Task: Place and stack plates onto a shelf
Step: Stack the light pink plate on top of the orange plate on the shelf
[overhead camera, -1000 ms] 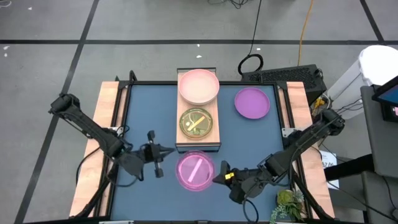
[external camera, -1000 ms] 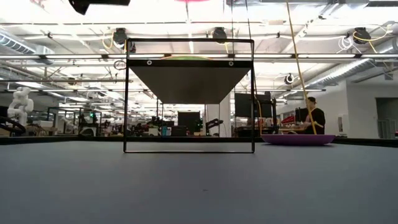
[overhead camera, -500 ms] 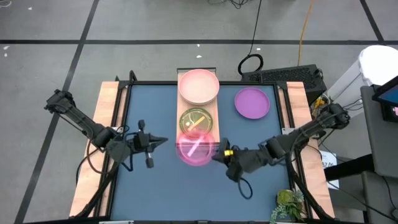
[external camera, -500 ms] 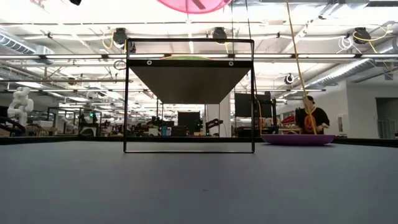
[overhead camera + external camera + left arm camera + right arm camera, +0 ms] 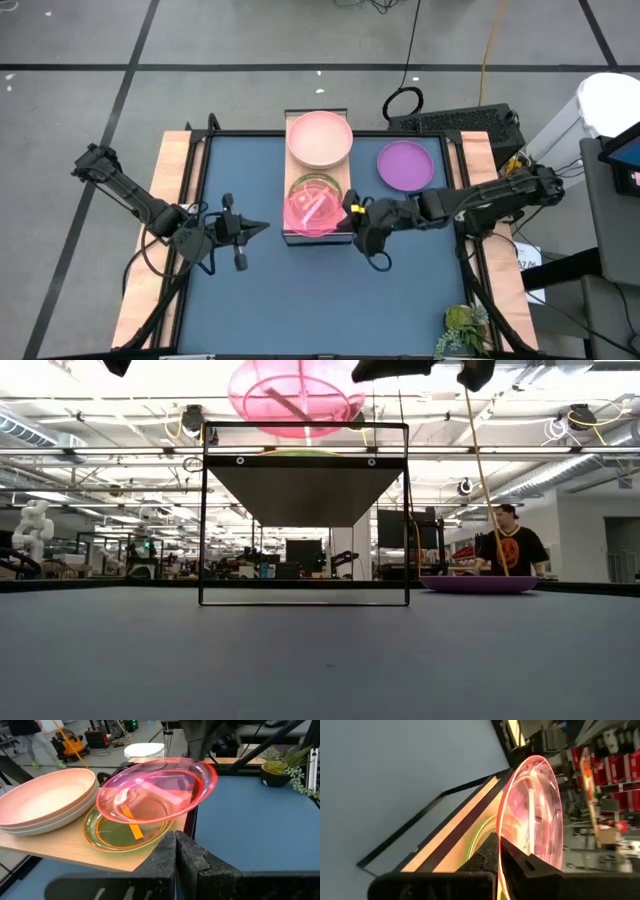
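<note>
A translucent magenta plate (image 5: 314,210) hangs over the near end of the light-wood shelf (image 5: 345,175), with my right gripper (image 5: 351,211) shut on it. Below it a green plate (image 5: 125,834) with an orange ring inside lies flat on the shelf. A salmon plate (image 5: 320,138) lies on a cream one (image 5: 35,826) at the shelf's far end. A purple plate (image 5: 405,165) lies on the table right of the shelf. My left gripper (image 5: 262,228) is shut on nothing, left of the shelf. My right gripper pinches the magenta plate's rim (image 5: 509,838) on its right side between the two fingers. The fingers come from the table's right, slanting down. The plate is lifted clear above the green plate, hollow side up and tilted a little.
Wooden boards (image 5: 172,170) run along the table's left and right sides. A small plant (image 5: 462,328) stands at the near right corner. A person (image 5: 510,548) shows in the room beyond the table. The blue tabletop (image 5: 300,300) near the front edge is bare.
My right gripper has carried the magenta plate up and toward the far edge, from in front of the shelf to above its near end, over the green plate. My left gripper has drawn back a little toward the left edge, staying shut.
</note>
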Robot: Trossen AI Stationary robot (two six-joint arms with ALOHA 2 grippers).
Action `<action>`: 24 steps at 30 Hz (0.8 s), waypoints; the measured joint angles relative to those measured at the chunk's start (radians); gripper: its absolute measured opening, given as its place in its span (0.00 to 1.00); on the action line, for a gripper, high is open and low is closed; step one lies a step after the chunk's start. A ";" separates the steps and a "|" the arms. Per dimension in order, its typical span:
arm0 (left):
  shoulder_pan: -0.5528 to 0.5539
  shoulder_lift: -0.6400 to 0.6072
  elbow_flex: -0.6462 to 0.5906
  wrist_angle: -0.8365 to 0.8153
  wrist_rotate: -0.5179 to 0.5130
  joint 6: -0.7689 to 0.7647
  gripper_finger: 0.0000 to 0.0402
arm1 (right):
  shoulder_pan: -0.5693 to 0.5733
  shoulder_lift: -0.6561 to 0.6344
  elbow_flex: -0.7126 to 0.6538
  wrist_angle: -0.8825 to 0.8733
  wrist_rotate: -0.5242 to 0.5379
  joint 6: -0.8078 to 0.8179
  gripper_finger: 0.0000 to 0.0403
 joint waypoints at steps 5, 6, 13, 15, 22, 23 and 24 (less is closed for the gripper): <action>0.000 0.000 0.000 0.000 0.000 0.000 0.01 | -0.076 0.000 0.000 -0.034 -0.087 -0.020 0.00; 0.000 0.000 0.000 0.000 0.000 0.000 0.01 | -0.091 0.000 0.000 -0.040 -0.106 -0.022 0.00; 0.000 0.000 0.000 -0.003 0.000 -0.001 0.01 | -0.181 0.000 0.000 -0.053 -0.200 -0.026 0.00; 0.000 0.000 0.000 -0.009 0.000 -0.001 0.01 | -0.202 0.000 0.000 -0.053 -0.240 -0.026 0.00; 0.000 0.000 0.000 -0.012 0.000 -0.007 0.01 | -0.229 0.016 -0.027 -0.023 -0.261 -0.047 0.00; 0.000 0.000 0.000 -0.012 0.000 -0.007 0.01 | -0.228 0.016 -0.039 -0.007 -0.261 -0.049 0.00; 0.000 0.000 0.000 -0.012 0.000 -0.007 0.01 | -0.228 0.016 -0.051 0.008 -0.261 -0.049 0.00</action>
